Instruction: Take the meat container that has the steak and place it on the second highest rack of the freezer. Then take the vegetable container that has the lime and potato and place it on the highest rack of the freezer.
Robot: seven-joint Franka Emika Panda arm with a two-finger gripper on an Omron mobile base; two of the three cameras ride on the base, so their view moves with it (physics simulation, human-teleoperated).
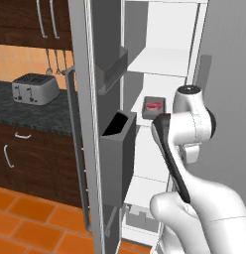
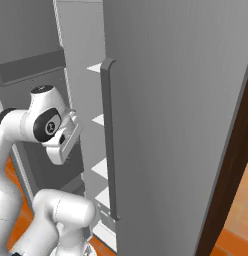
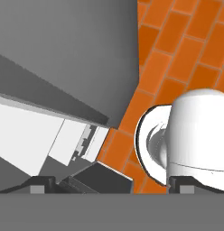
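1 freezer (image 1: 145, 124) is seen with its door swung open. 1 meat container (image 1: 154, 106) holding 1 steak (image 1: 153, 105) is set on a white shelf inside the freezer, 1 shelf below the upper visible one; which rack it counts as cannot be told. 1 toaster (image 1: 34, 88) is noted on the counter left of the freezer. The gripper (image 3: 105, 182) is pointed down at the orange floor (image 3: 186, 49) beside the freezer's base, well apart from the container. The fingertips are spread wide, nothing between them.

One freezer (image 1: 159, 30), door open; two dark door bins (image 1: 117, 144) on door; one meat container (image 1: 153, 106) inside with one steak (image 1: 153, 105); one toaster (image 1: 34, 88) left of freezer.
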